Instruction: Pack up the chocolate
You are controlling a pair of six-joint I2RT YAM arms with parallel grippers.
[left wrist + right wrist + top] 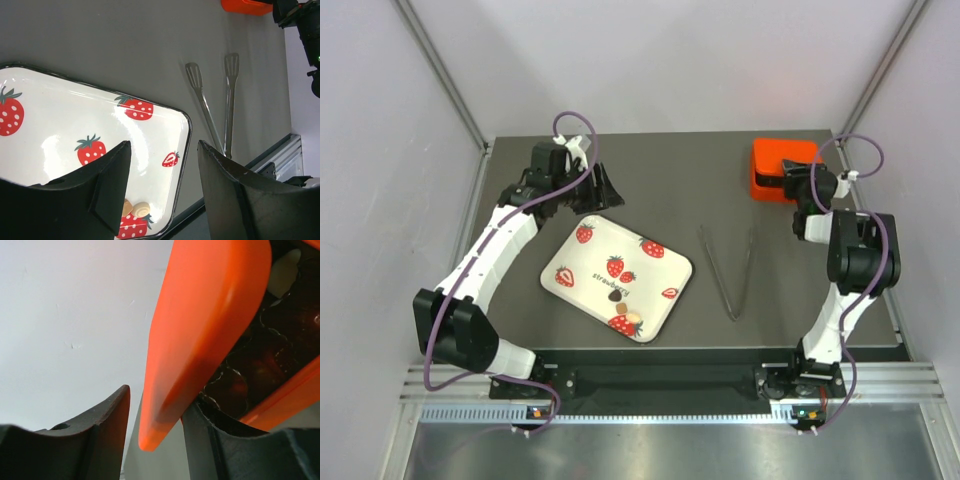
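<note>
The chocolate [614, 296] is a few tiny pieces on the white strawberry tray [582, 255], one dark and others light [631, 319] near its front corner. The left wrist view shows a cream swirl piece [141, 208] beside a light brown one [127, 206] on the tray [100, 115]. My left gripper [604, 190] [164, 147] hangs open above the tray's back edge, holding nothing. The orange box [780, 160] stands at the back right. Its raised lid [210, 315] stands between the open jaws of my right gripper [790, 180] [156, 400]; the left finger is clear of it. Dark paper cups [265, 355] line the box.
Metal tongs [730, 270] [215, 100] lie on the dark table between the tray and the right arm, tips toward the back. Grey walls close the table at the back and sides. A metal rail runs along the near edge.
</note>
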